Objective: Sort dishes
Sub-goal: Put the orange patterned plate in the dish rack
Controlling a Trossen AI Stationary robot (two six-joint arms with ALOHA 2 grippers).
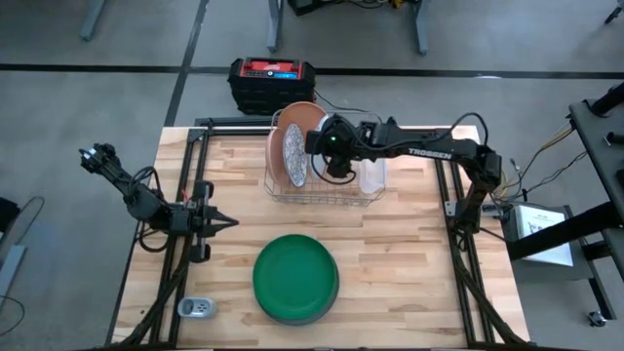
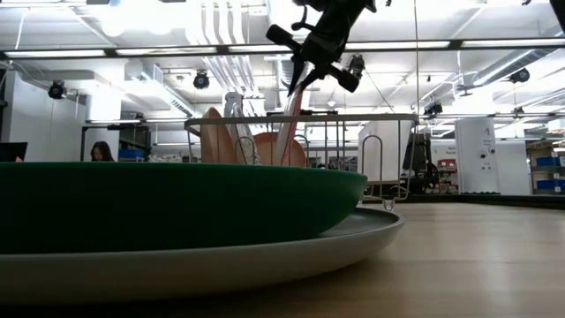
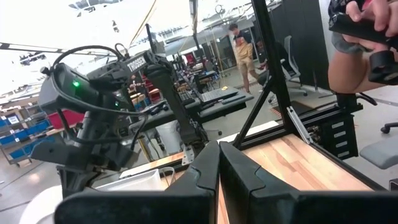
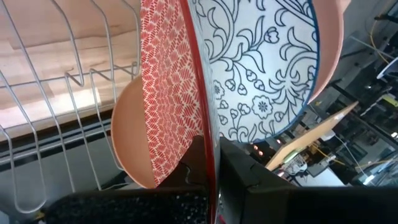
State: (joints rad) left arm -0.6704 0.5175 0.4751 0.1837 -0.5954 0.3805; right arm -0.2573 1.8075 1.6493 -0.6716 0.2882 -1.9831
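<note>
Red-patterned plate [image 4: 171, 106] edge pinched in right gripper [image 4: 211, 163] jaws (over wire rack [image 1: 322, 190]); left gripper [image 1: 222, 222] jaws together.

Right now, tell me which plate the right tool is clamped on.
The red-patterned plate, standing on edge in the rack. The right tool pinches its rim; the blue-flowered plate and pink plates stand free beside it.

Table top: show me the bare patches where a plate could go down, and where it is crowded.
Bare wood lies right of the green plate, up to the table edge, and between that plate and the wire rack. Crowded: the rack, where the right hand grips the red patterned plate. The left hand waits left.
</note>
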